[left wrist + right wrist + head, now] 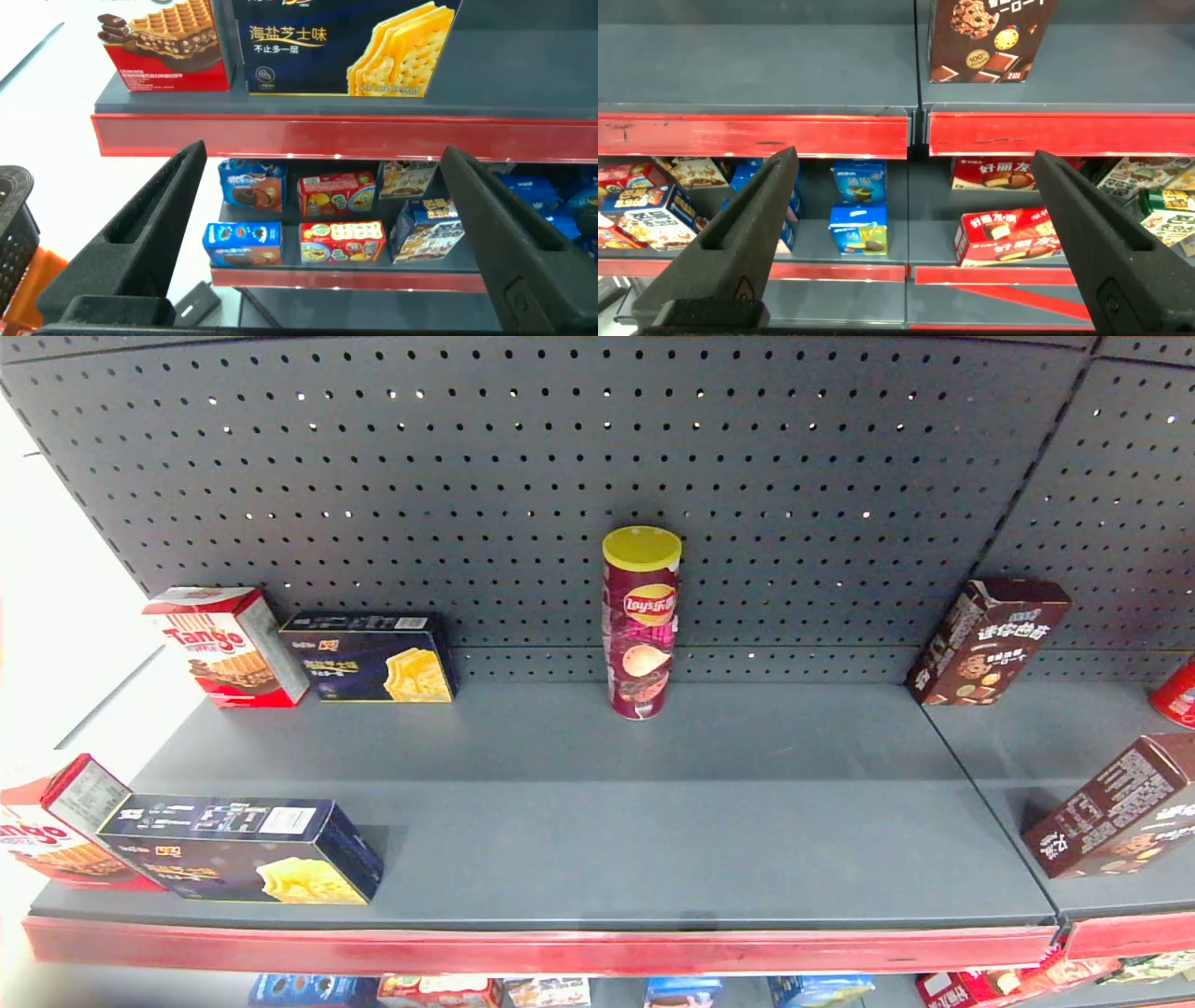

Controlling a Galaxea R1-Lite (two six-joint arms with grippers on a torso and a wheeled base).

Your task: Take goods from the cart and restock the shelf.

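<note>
Dark grey perforated back panel (560, 448), light pricking through some holes. Grey shelf deck (653, 821), red front strip (541, 952). Lower tier (840, 272) beneath, same red edging. White glare (56, 616) far left.

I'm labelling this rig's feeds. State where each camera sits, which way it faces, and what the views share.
Head view: on the head, looking forward and down onto the shelf and its upright chips can.
Left wrist view: on the left wrist, facing the shelf front from lower down; the open left gripper frames the lower shelves.
Right wrist view: on the right wrist, aimed likewise past the open right gripper.
Shared: head and left wrist views show the blue cracker box; head and right wrist views show the brown cookie box.
</note>
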